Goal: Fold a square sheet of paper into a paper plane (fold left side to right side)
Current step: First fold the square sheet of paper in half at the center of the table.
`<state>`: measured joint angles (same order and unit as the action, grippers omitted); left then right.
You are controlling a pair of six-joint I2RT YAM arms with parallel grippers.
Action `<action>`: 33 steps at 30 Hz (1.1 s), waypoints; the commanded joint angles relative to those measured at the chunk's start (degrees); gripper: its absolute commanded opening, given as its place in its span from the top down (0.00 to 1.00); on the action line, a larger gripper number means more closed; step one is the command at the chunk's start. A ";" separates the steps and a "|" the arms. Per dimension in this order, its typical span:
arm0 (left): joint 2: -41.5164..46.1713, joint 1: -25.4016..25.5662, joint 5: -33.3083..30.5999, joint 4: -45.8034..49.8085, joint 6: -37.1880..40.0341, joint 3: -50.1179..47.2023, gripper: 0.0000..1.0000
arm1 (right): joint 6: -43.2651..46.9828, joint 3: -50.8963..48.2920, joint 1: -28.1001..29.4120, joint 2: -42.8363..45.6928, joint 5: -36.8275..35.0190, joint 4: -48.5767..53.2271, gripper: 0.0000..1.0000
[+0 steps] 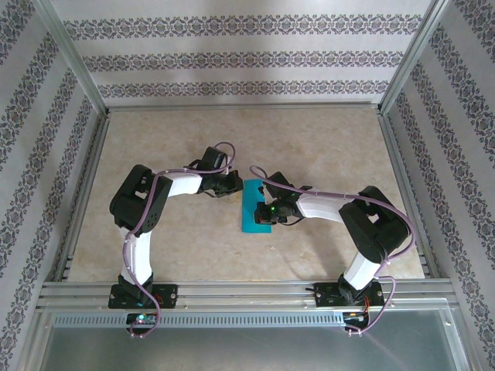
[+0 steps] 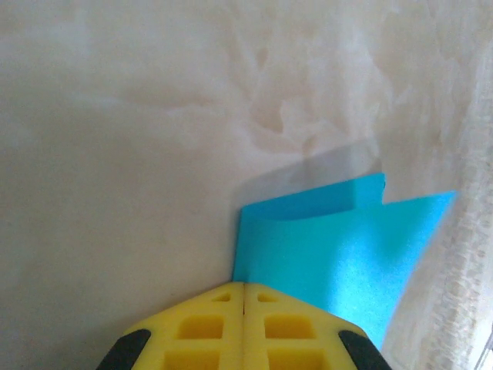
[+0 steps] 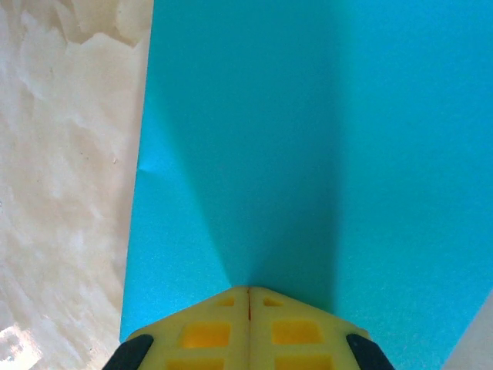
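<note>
1. A beige marbled surface [image 1: 325, 154] lies inside a metal frame with patterned walls [image 1: 232, 54]. Two robot arms reach from its near edge toward the middle.
2. The square sheet of paper [image 1: 251, 218] is teal-blue. It lies flat near the middle of the surface, folded into a narrow strip between the two grippers.
3. The left gripper [image 1: 234, 186] is at the strip's far left corner. Its yellow fingers [image 2: 208, 327] are pressed together with nothing between them. The paper [image 2: 331, 254] begins just ahead and to the right of the tips, and its far edge steps in two layers.
4. The right gripper [image 1: 264, 210] is over the strip's right side. Its fingers [image 3: 293, 331] are also closed tight and hold nothing. The tips [image 3: 248, 294] point across the paper [image 3: 308, 139]; I cannot tell whether they touch it.
</note>
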<state>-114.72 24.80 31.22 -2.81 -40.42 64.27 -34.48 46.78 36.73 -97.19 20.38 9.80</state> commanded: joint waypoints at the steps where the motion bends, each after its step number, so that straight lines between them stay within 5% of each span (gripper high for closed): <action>1: 0.01 -1.43 -3.63 1.50 2.40 0.30 0.95 | 0.81 -2.84 -0.71 -3.62 -5.68 9.16 1.00; 13: 13.75 0.25 -1.60 -0.75 2.78 -8.01 0.94 | 0.84 -1.90 -1.13 -3.84 -5.00 8.64 1.00; 18: 9.49 2.88 3.75 -3.74 0.62 -6.67 0.94 | 0.91 -1.61 -1.13 -4.59 -5.18 8.83 1.00; 33: -1.13 3.51 1.48 0.85 4.58 3.15 0.94 | 0.99 -1.43 -1.06 -5.29 -5.62 9.15 1.00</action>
<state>-114.19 28.40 33.78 -4.05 -38.09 66.02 -34.46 47.97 36.25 -98.04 21.12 11.16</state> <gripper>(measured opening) 0.061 0.060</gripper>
